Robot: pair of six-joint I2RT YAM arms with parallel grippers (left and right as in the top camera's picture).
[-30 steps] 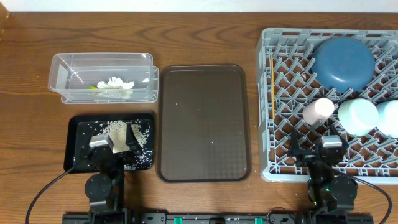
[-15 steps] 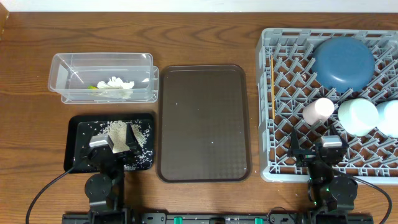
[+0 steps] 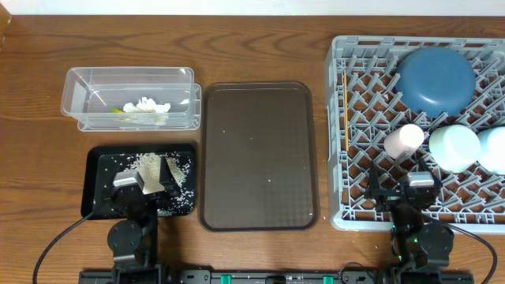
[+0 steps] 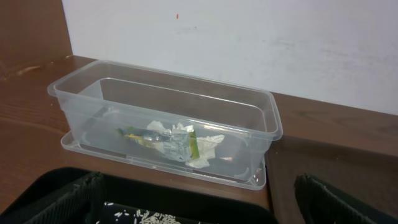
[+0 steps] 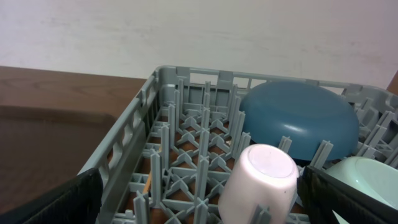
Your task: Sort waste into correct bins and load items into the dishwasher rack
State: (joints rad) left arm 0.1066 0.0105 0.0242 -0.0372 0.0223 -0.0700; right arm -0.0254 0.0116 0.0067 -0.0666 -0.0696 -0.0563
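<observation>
Left of the brown serving tray (image 3: 258,154), the clear tub (image 3: 130,99) is holding the tissue (image 3: 148,106) and wrapper (image 4: 140,135), and the black tray (image 3: 99,170) is holding rice (image 3: 150,162). Right of it, the rack (image 3: 355,118) is carrying the blue bowl (image 3: 434,79), pink cup (image 3: 404,140), mint-green bowl (image 3: 454,147), light-blue bowl (image 3: 494,150) and chopstick (image 3: 346,110). The left gripper (image 4: 199,202) and right gripper (image 5: 199,199) are hovering with fingers spread wide.

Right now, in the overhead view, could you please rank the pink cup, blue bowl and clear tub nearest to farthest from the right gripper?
1. Pink cup, in the rack just ahead of the right gripper.
2. Large blue bowl, rack's far end.
3. Clear plastic tub, far left.
</observation>
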